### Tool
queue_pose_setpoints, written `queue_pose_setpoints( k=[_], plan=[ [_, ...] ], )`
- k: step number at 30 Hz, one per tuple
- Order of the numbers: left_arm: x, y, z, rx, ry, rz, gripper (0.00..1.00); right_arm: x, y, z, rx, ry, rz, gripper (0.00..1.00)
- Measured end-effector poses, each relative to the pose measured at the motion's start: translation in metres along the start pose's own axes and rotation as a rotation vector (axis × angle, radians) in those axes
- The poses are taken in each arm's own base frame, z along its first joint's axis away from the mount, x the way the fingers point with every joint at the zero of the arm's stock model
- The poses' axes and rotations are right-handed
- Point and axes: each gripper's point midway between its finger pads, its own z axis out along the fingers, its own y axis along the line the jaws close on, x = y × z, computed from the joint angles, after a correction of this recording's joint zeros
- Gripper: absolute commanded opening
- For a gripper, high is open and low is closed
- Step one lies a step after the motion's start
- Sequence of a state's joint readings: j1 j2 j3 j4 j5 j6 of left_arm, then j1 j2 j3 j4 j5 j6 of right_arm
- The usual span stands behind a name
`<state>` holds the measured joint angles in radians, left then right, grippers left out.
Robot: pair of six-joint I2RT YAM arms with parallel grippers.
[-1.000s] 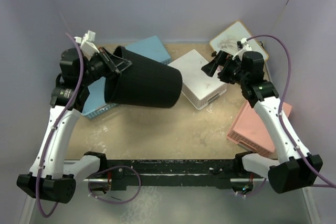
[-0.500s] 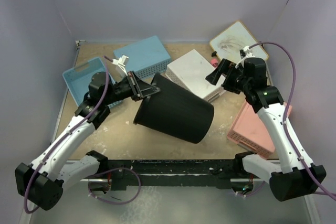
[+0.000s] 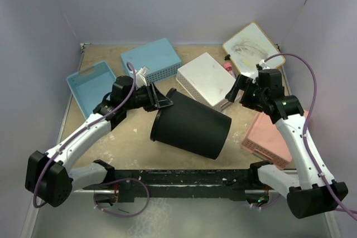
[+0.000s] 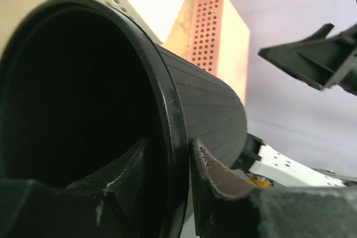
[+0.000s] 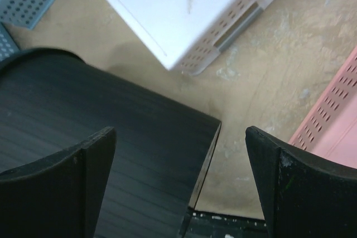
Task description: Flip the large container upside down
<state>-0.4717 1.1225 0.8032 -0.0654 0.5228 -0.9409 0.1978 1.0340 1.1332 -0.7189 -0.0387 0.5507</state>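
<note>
The large container (image 3: 192, 127) is a tall round black bin lying tilted on its side mid-table, its mouth toward the left and its base toward the right. My left gripper (image 3: 160, 99) is opening at its rim, one finger inside and one outside, as the left wrist view (image 4: 178, 154) shows. The rim (image 4: 162, 93) and ribbed wall (image 4: 217, 115) fill that view. My right gripper (image 3: 235, 88) is open and empty above the bin's base end. The right wrist view shows the bin's wall (image 5: 106, 126) and base edge (image 5: 206, 154) below its spread fingers (image 5: 95, 160).
Two light blue perforated baskets (image 3: 89, 85) (image 3: 150, 58) lie at the back left. A white basket (image 3: 205, 79) lies upside down behind the bin. A pink basket (image 3: 273, 137) lies at the right, a whiteboard (image 3: 251, 42) at the back right. Walls enclose the table.
My left gripper has carried the bin down and forward from the back left to the table's middle, swinging its base rightward. My right gripper has moved slightly down toward the base end.
</note>
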Motion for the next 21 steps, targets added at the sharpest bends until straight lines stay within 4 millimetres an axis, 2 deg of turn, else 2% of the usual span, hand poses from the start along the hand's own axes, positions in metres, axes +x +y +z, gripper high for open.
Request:
queue_pose_setpoints(
  k=[2, 7, 10, 14, 21],
  plan=[
    [-0.002, 0.011, 0.004, -0.062, 0.010, 0.028, 0.37, 0.012, 0.000, -0.001, -0.013, 0.045, 0.003, 1.00],
    [-0.023, 0.020, 0.001, -0.184, -0.025, 0.170, 0.45, 0.042, 0.001, -0.001, -0.041, 0.169, 0.037, 1.00],
    [-0.026, 0.023, 0.000, -0.209, -0.020, 0.216, 0.49, 0.058, 0.000, -0.001, -0.053, 0.218, 0.061, 1.00],
    [-0.024, 0.024, -0.005, -0.214, -0.013, 0.259, 0.50, 0.084, -0.002, -0.005, -0.078, 0.286, 0.095, 1.00],
    [-0.026, 0.023, -0.024, -0.269, -0.012, 0.338, 0.58, 0.118, 0.024, 0.000, -0.297, 0.360, 0.188, 1.00]
  ],
)
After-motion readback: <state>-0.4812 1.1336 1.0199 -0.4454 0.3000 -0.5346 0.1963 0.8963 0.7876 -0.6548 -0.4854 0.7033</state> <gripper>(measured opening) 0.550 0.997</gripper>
